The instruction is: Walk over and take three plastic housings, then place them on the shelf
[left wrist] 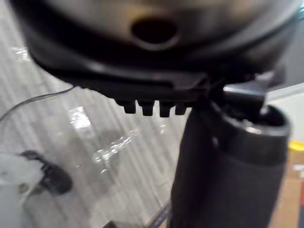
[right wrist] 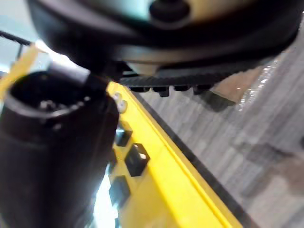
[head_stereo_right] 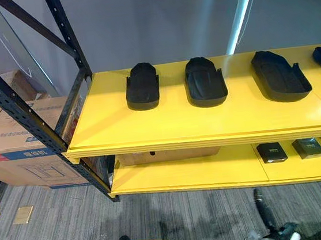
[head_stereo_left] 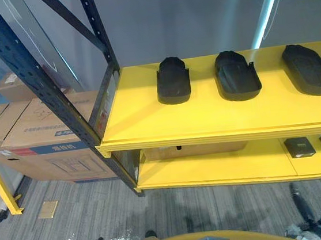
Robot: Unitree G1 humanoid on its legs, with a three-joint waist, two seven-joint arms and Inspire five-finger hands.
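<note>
Left eye view: the left housing, middle housing and right housing lie in a row on the yellow shelf's top level, apart, probably spaced so each can be taken singly. Each long axis runs front to back, rounded end toward the wall; the right housing skews slightly. The left robot hand hangs over the floor and the right robot hand beside the shelf edge. Whether they are released or clenched cannot be told.
</note>
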